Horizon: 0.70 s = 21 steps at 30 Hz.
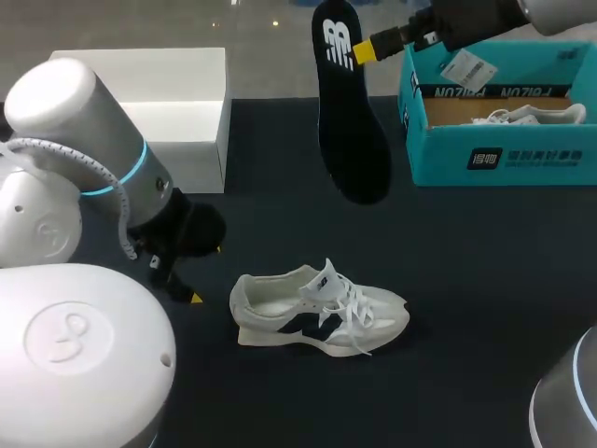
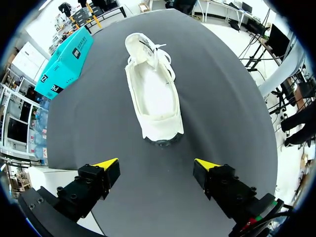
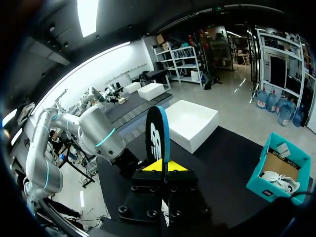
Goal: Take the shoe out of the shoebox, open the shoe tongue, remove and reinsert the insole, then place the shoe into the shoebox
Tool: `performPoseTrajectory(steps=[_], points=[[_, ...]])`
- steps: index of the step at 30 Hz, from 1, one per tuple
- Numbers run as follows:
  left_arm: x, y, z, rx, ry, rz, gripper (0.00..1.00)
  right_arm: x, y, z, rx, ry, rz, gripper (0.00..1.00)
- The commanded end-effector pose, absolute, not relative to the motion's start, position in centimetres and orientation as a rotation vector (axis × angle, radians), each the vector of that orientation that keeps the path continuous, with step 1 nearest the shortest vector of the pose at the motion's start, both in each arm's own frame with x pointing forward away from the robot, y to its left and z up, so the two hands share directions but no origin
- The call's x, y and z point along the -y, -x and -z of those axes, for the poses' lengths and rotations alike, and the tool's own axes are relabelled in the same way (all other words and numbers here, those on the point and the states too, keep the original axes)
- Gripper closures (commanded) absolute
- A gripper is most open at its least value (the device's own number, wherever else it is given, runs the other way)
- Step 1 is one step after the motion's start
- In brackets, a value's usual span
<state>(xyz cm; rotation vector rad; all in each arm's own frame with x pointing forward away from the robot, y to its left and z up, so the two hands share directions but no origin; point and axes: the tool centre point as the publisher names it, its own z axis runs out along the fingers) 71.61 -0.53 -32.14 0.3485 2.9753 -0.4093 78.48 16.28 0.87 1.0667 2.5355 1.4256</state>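
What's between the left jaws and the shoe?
Only bare dark table, seen in the left wrist view; the open left jaws sit just short of the shoe's heel.

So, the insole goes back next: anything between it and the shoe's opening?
Nothing visible does. The insole hangs from the right gripper over the table; the shoe lies there with its opening bare, the left gripper open beyond its heel.
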Motion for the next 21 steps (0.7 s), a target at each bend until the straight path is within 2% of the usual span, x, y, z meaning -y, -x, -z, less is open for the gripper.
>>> performPoseTrajectory(steps=[1,21], points=[[0.5,-71.51,32.18,-2.973,-0.349,0.406,0.0,-16.42,-78.56,-0.8,-2.535,-1.069,-1.426,1.0],[0.23,-72.08,31.2,-2.972,-0.394,0.42,0.0,-16.42,-78.56,-0.8,-2.535,-1.069,-1.426,1.0]])
